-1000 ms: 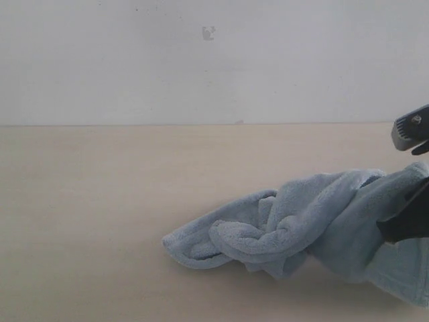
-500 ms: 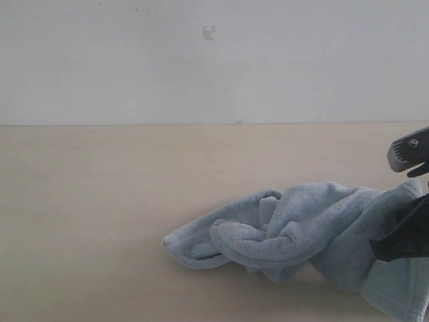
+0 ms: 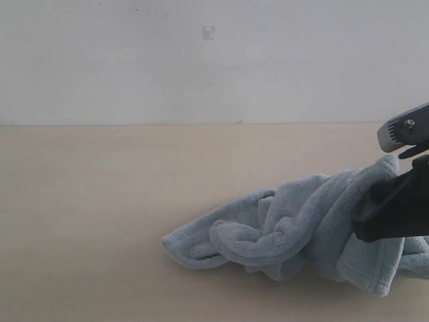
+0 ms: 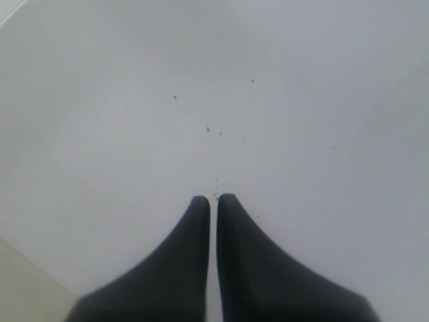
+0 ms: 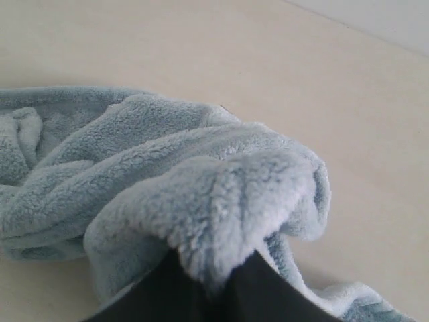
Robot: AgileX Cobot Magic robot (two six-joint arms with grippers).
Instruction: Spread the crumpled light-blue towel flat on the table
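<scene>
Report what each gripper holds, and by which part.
The right gripper pinches a bunched fold of the towel at its end nearest that arm, raised above the table. The left gripper is shut on nothing.

Exterior view: right hand (image 3: 389, 201) cut off by the right edge, only a dark finger and a grey upper piece showing. The towel (image 3: 295, 225) runs off the same edge, partly hidden behind that hand. Right wrist view: fingertips buried under a towel fold. Left wrist view: left hand (image 4: 213, 204) cropped at its base.
</scene>
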